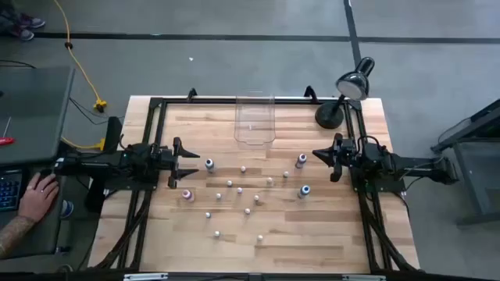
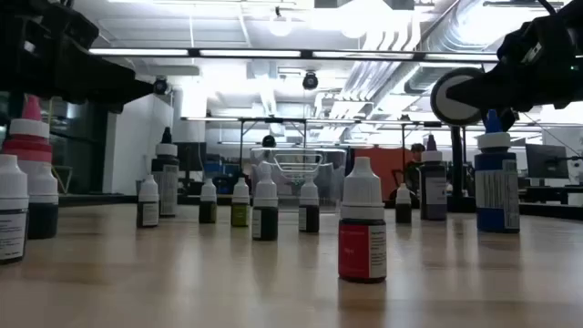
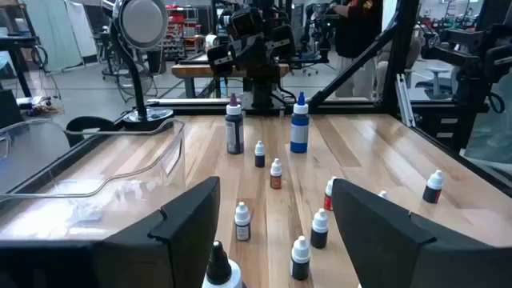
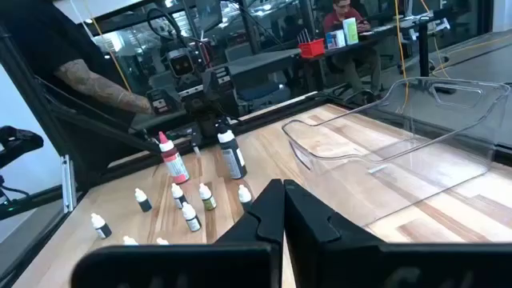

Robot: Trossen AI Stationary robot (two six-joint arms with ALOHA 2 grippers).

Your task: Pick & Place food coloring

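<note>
Your tiny white-capped food coloring bottles (image 1: 239, 190) stand scattered mid-desk (image 1: 312, 234), none inside the clear rectangular plastic bin (image 1: 255, 121). Left end effector (image 1: 193, 162) gapes empty; right end effector (image 1: 316, 154) is pinched together.

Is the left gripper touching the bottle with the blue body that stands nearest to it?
Apart. The high view shows bare table between the left gripper and that blue bottle; its open jaws hold nothing.

Smooth pale wood table (image 1: 328, 226); clear glossy plastic bin (image 1: 255, 119).
</note>
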